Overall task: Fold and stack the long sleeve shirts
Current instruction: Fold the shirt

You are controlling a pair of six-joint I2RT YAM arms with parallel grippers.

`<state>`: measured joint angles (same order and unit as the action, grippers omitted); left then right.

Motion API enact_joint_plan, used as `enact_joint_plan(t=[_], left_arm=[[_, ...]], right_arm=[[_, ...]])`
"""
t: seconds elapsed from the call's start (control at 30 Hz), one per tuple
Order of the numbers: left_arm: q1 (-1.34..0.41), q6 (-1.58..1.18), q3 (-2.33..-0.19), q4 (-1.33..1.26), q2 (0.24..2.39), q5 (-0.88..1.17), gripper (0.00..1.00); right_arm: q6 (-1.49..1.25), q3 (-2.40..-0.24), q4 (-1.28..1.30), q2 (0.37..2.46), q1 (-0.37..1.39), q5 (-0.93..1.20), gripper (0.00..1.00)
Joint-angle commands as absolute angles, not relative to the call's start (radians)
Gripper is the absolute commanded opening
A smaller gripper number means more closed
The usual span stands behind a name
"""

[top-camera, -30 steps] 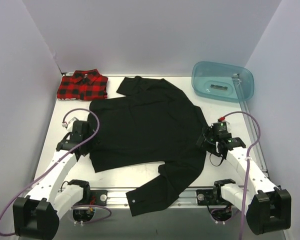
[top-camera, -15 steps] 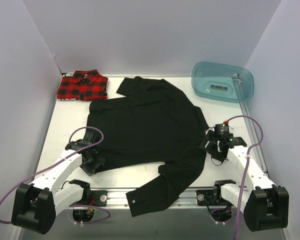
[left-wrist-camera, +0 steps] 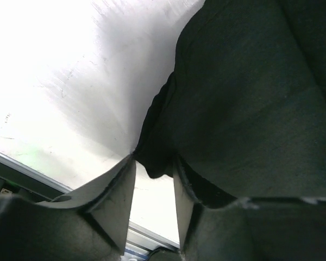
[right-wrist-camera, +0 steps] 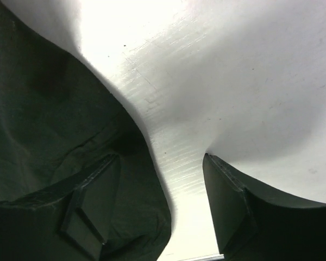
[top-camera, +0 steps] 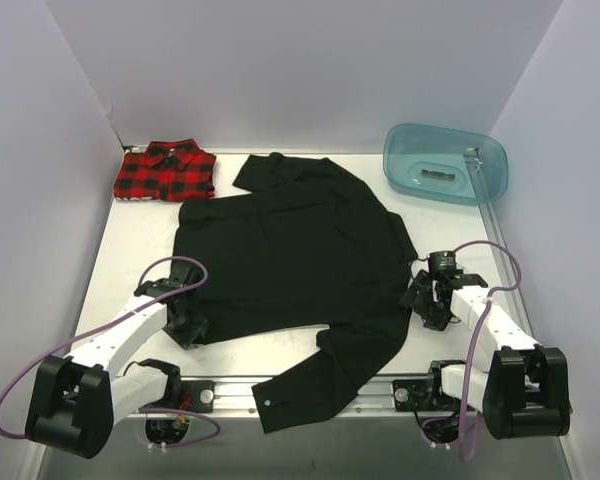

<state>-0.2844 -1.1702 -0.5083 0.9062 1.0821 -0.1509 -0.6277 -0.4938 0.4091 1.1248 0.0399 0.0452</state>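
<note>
A black long sleeve shirt [top-camera: 290, 260] lies spread flat in the middle of the table, one sleeve [top-camera: 315, 385] trailing over the near edge. A red-and-black plaid shirt [top-camera: 166, 172] sits folded at the back left. My left gripper [top-camera: 185, 325] is at the black shirt's near left corner. In the left wrist view its jaws [left-wrist-camera: 155, 163] stand partly open with the corner of the shirt [left-wrist-camera: 250, 98] between the fingertips. My right gripper [top-camera: 427, 300] is open at the shirt's right edge, with one finger over the cloth [right-wrist-camera: 43, 109] and the other over bare table [right-wrist-camera: 233, 81].
A translucent teal plastic tub [top-camera: 445, 162] stands at the back right corner. White walls close in the table on the left, back and right. A metal rail [top-camera: 310, 385] runs along the near edge between the arm bases.
The left gripper has come down and towards me to the shirt's near left corner, its jaws narrowing around it. The right gripper has dropped lower at the shirt's right edge.
</note>
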Motion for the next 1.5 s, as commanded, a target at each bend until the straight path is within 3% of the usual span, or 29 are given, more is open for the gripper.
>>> enact_joint_plan(t=[0.0,0.23,0.47,0.57,0.6,0.7,1.1,1.47], left_arm=[[-0.290,-1.172,-0.469,0.873,1.094,-0.173,0.36],[-0.290,-1.152,-0.463,0.865,1.078,-0.166,0.14],[-0.290,-1.146,-0.456,0.862,1.063,-0.164,0.08],[-0.290,-1.140,-0.457,0.864,1.048,-0.161,0.00],[-0.290,-1.138,-0.457,0.864,1.037,-0.160,0.00],[-0.290,-1.127,-0.471,0.867,1.016,-0.156,0.00],[-0.261,-1.094,-0.593,0.983,0.896,-0.167,0.00],[-0.183,-0.966,-0.799,0.948,1.028,-0.207,0.00]], right_arm=[[-0.632,-0.466,0.397,1.149,0.037,0.095,0.62],[-0.617,-0.462,0.353,1.224,0.070,0.175,0.57],[-0.666,-0.474,0.345,1.293,0.198,0.161,0.51],[-0.669,-0.468,0.345,1.261,0.201,0.129,0.36],[-0.666,-0.469,0.348,1.249,0.199,0.121,0.21],[-0.657,-0.488,0.385,1.204,0.196,0.100,0.00],[-0.562,-0.613,0.574,1.035,0.097,0.141,0.00],[-0.560,-0.824,0.572,1.178,0.091,0.164,0.00]])
